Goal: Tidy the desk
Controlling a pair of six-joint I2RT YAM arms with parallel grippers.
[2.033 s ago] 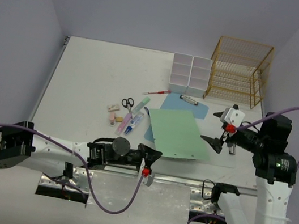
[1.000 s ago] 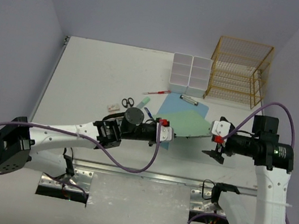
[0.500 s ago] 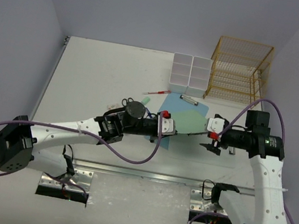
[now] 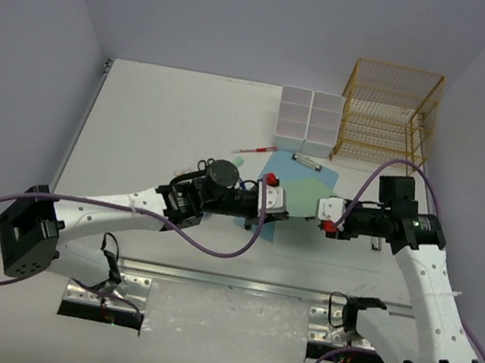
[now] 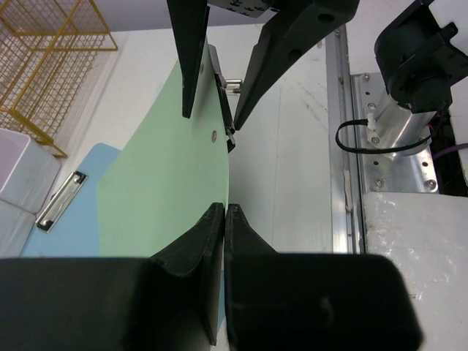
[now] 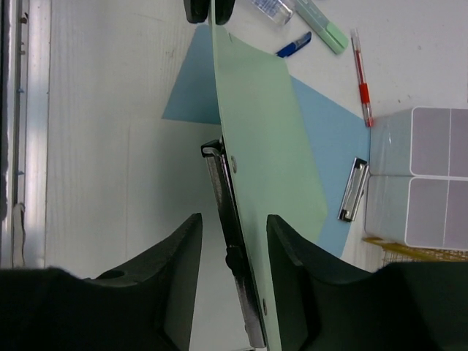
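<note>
The white desk [image 4: 159, 121] carries a green clipboard [image 4: 303, 195], which stands lifted on edge. My left gripper [image 4: 277, 208] is shut on its lower edge; in the left wrist view the fingers [image 5: 223, 213] pinch the green board [image 5: 175, 168]. My right gripper [image 4: 321, 210] is open. In the right wrist view it [image 6: 232, 234] has one finger on each side of the metal clip end of the green board [image 6: 270, 131], without touching it. A blue clipboard [image 4: 275, 164] lies flat beneath.
A white organizer box [image 4: 309, 120] and a gold wire rack [image 4: 388, 117] stand at the back right. A red pen [image 4: 254, 149] lies by the blue clipboard; markers [image 6: 322, 22] lie near my left arm. A metal rail [image 4: 298, 293] runs along the near edge.
My left gripper has moved forward and right, lifting the already tilted green clipboard higher. My right gripper has moved left until its open jaws straddle the clip end.
</note>
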